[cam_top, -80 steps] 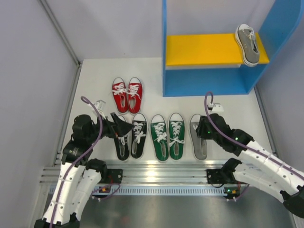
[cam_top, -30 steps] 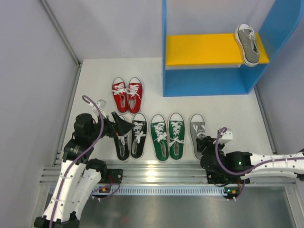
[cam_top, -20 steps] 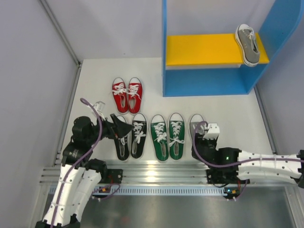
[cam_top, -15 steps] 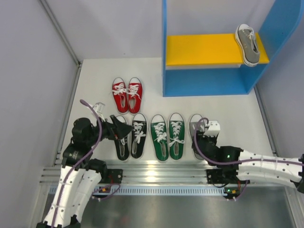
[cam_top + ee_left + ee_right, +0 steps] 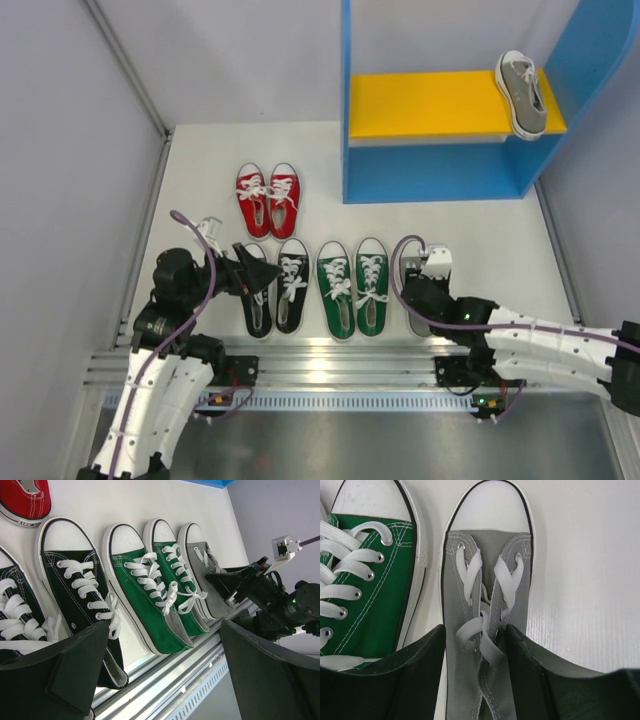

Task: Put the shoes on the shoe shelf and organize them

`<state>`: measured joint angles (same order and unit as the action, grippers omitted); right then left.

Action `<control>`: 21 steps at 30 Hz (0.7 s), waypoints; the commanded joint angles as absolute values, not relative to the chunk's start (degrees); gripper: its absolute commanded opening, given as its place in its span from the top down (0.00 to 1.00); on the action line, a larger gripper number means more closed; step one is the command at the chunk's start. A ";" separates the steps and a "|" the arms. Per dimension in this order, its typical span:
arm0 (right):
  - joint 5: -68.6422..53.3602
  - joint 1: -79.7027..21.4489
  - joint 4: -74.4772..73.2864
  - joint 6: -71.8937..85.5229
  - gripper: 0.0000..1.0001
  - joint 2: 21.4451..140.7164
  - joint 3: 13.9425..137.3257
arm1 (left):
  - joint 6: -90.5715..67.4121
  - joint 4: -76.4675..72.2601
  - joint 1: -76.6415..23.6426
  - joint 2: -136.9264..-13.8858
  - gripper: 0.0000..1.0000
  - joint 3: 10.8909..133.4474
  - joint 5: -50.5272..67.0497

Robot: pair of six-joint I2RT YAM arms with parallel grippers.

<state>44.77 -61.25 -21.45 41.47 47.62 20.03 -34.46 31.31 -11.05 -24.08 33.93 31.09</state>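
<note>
**Ana:** Where is the grey shoe [image 5: 487, 565] we want?

**Ben:** On the bench [image 5: 480, 230] in front of the shoe shelf [image 5: 440, 185], toe toward it. It is the last of the row there, under the shelf's left half. Its mate [image 5: 522, 92] lies up on the shelf's yellow board [image 5: 420, 105], at the right end by the blue wall.

**Ana:** And the right pincer [image 5: 475, 630]?

**Ben:** It is down over that shoe with the jaws half spread. One finger is by the side wall that faces the green pair [image 5: 353, 285], the other over the lacing. I cannot tell if it bites yet.

**Ana:** How do you think the shoe will handle?

**Ben:** Light, I judge. The canvas upper is soft and will fold under a squeeze, while the rubber sole and toe cap look stiff. The laces are loose, so they can slip or snag.

**Ana:** So where to hold it?

**Ben:** On the side wall near the eyelets, pinching canvas against the collar, not lace alone. Held there, the toe may droop, which matters when it goes onto the board beside its mate.

**Ana:** The left pincer [image 5: 250, 272]?

**Ben:** Spread wide and holding nothing. It is over the black pair [image 5: 275, 285], farther from the shelf than the red pair [image 5: 268, 198].
</note>
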 commanded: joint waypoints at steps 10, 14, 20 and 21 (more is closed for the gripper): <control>43.86 -59.24 -21.79 43.07 0.85 46.50 21.62 | -34.45 29.18 -11.34 -23.55 0.01 34.01 31.99; 44.21 -59.24 -23.11 43.94 0.88 46.06 22.23 | -34.72 29.27 -11.25 -23.38 0.01 34.10 32.08; 46.14 -59.41 -32.33 42.54 0.97 40.18 28.55 | -35.07 29.18 -11.25 -23.55 0.01 34.10 32.17; 47.19 -59.41 -33.56 41.32 0.99 39.03 29.78 | -35.07 29.18 -11.25 -23.90 0.01 34.10 32.08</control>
